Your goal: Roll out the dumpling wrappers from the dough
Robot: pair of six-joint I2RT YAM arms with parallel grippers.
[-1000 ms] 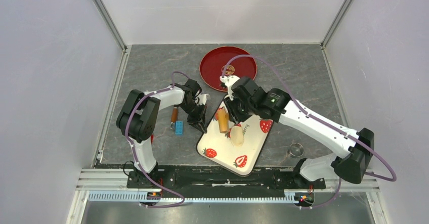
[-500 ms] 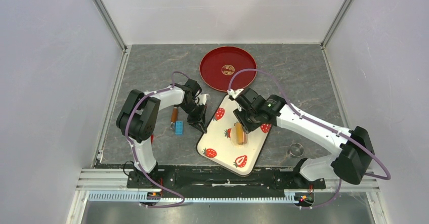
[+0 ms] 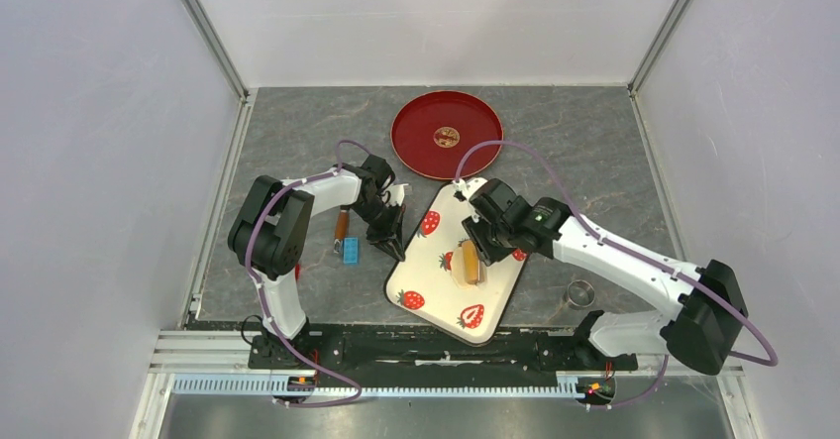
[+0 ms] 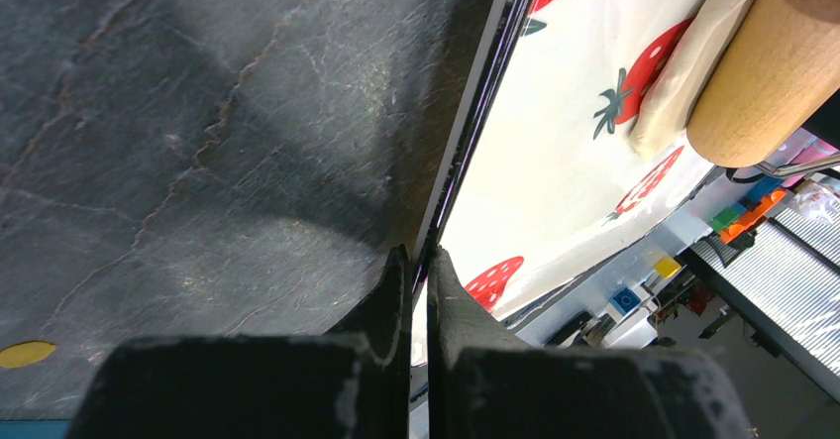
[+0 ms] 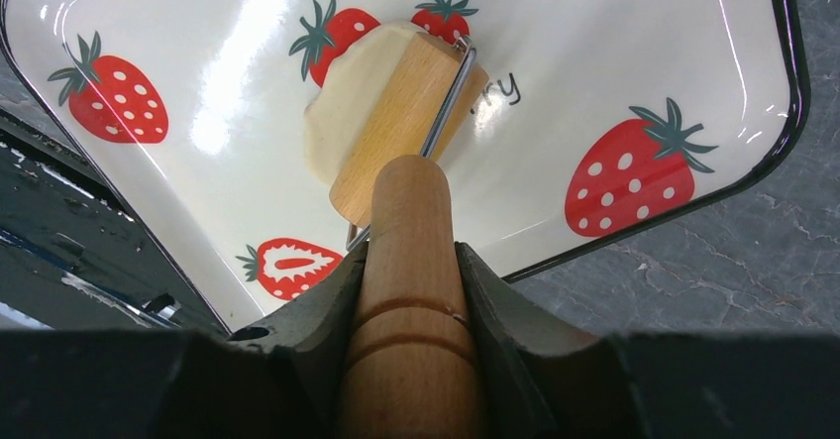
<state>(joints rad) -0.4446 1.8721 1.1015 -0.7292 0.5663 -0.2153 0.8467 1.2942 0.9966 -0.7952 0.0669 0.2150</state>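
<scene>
Cream dough [image 5: 347, 112] lies flattened near the middle of the strawberry tray [image 5: 634, 43]. It is pressed under the barrel of the wooden roller [image 5: 406, 122], and a pale edge shows at the barrel's 9 o'clock in the right wrist view. The right gripper [image 5: 409, 261] is clamped around the roller's handle. At the tray's 9 o'clock rim, the left gripper [image 4: 421, 271] is pinched narrow on the black edge. On the grey table [image 3: 297, 132], a red plate [image 3: 416, 137] sits at the tray's 12 o'clock, a metal ring cutter [image 3: 580, 292] at 3 o'clock and a blue block [image 3: 351, 250] at 9 o'clock.
</scene>
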